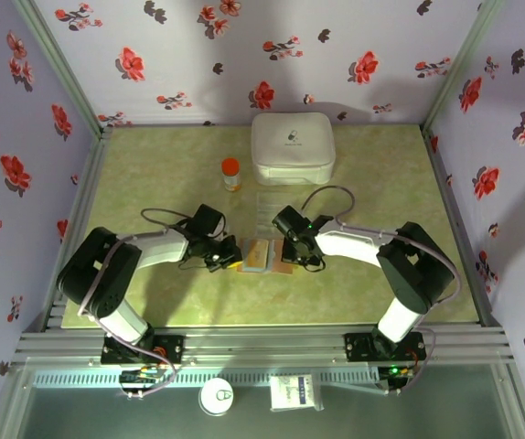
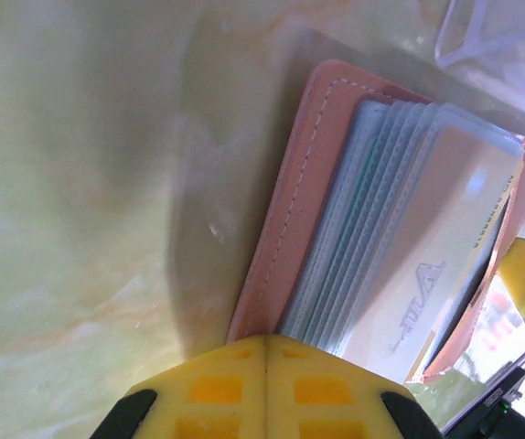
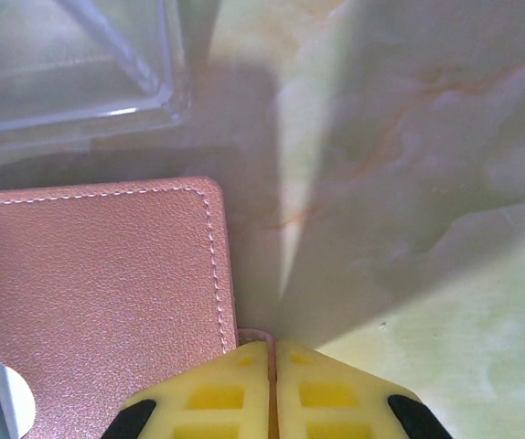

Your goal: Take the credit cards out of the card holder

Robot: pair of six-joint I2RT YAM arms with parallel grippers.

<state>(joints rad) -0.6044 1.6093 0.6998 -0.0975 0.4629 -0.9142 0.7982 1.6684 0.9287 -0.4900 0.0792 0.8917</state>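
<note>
Brown, stitched and leather-like, the flat folding card holder (image 1: 261,256) lies spread open on the pale green marbled table (image 1: 153,183), midway between the two arms. Its spine runs away from the arm bases and its two covers spread left and right.

A fan of clear plastic sleeves (image 2: 363,210) is stacked on the left cover. The credit cards (image 2: 445,238) are still inside these sleeves. The top one is pale with a yellow edge, and a teal edge shows deeper in the stack. Their long axis runs straight away from the left fingertips.

The left gripper (image 2: 267,352) has its yellow jaws pressed together, the tips resting at the near edge of the left cover, just beside the sleeve ends. The right gripper (image 3: 272,352) is likewise closed, its tips at the corner of the bare right cover. Whether either one pinches the leather or only presses on it I cannot tell.

The sleeve stack looks nearer the left arm, so that side probably has the shorter reach to a card edge, though its jaws would have to part first.

Beyond the holder lies a clear transparent rectangular tray (image 1: 276,199). Farther back stand a small orange-capped bottle (image 1: 231,174) and a large white rounded case (image 1: 292,146).
</note>
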